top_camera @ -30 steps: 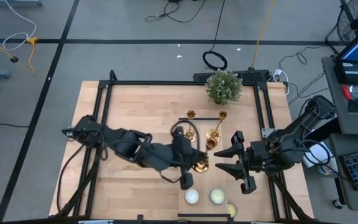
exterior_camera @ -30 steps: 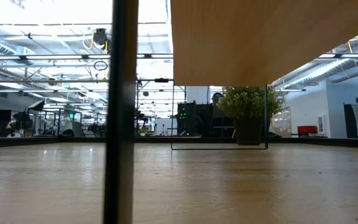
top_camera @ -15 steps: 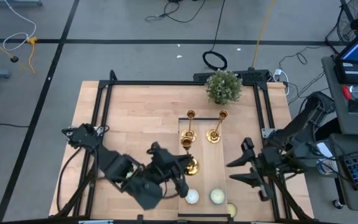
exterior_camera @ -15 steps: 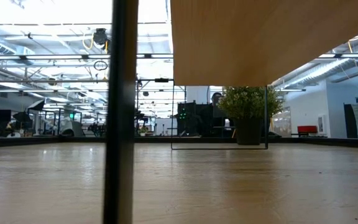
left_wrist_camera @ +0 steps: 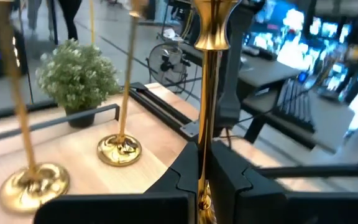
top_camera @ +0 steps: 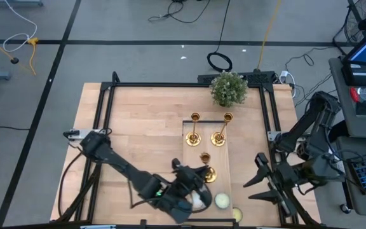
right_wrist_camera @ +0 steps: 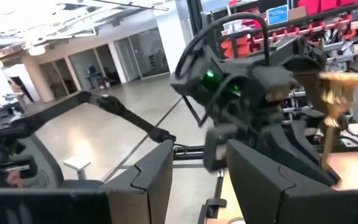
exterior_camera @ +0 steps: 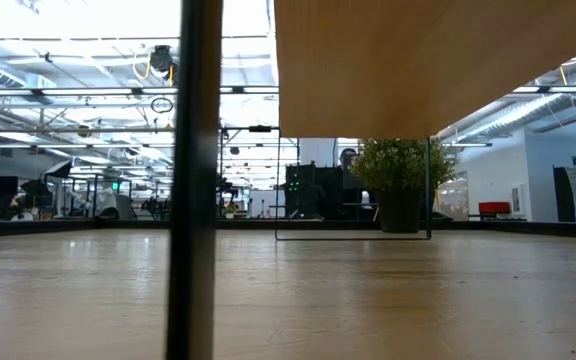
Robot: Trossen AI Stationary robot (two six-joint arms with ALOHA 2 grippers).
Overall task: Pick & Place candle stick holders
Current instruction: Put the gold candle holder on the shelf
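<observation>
Three slim gold candlestick holders show in the high view. Two stand upright by their round bases on a pale board (top_camera: 224, 159), at its far end (top_camera: 194, 130) (top_camera: 220, 130). My left gripper (top_camera: 197, 182) is shut on the third holder (top_camera: 205, 165) over the middle of the board. In the left wrist view the stem (left_wrist_camera: 204, 112) rises between my fingers, and the other two holders (left_wrist_camera: 23, 137) (left_wrist_camera: 124, 93) stand beyond. My right gripper (top_camera: 254, 178) is open and empty, right of the board. My left gripper pinches the holder's thin stem, high up below its cup, between its two fingers. The fingers come level from the table's left-near side and lie across the stem. The holder stands upright; I cannot tell whether its base (top_camera: 208, 175) touches the board.
Round pale candles (top_camera: 222, 201) (top_camera: 236, 215) lie on the board's near end, one partly under my left wrist (top_camera: 199, 201). A potted plant (top_camera: 228, 88) stands at the far edge. A black frame (top_camera: 110, 114) runs round the table. Bare wood lies at the left.
My left gripper has come down, lowering the third holder over the board's middle. The holder was tipped and now stands upright. My right gripper, still open, has drawn back toward the near right corner.
</observation>
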